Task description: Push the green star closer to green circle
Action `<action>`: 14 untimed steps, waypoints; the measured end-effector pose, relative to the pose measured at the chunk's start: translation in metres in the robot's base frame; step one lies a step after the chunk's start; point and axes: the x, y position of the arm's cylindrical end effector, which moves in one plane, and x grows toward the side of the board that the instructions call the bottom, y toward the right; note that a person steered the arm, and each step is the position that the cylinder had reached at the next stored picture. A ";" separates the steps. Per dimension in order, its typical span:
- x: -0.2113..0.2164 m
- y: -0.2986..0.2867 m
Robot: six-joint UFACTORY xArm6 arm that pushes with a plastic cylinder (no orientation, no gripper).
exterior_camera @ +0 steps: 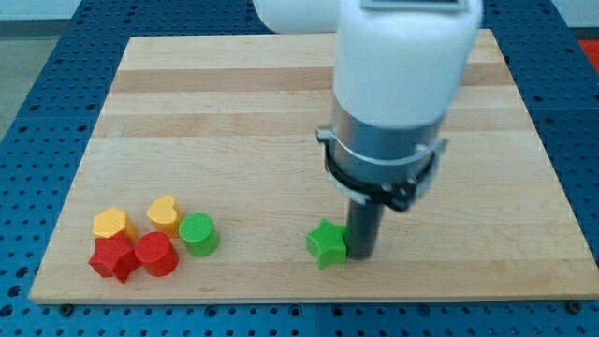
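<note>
Where the wooden board (281,122) nears the view's bottom edge, the green star (327,243) lies just right of centre. My tip (359,256), the bare lower end of a dark rod that grasps nothing, stands right beside the star on the view's right, seemingly touching it. The green circle (198,233) sits well apart toward the view's left. Clustered beside it are a yellow heart (164,213), a yellow hexagon (113,224), a red cylinder (156,254) and a red star (113,258).
</note>
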 end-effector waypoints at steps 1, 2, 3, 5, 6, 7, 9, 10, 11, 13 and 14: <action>-0.027 -0.032; -0.036 -0.068; -0.036 -0.095; -0.014 -0.010; 0.016 -0.009; 0.023 -0.029; -0.007 -0.082; -0.007 -0.119; -0.001 -0.137; 0.016 -0.027; -0.047 -0.027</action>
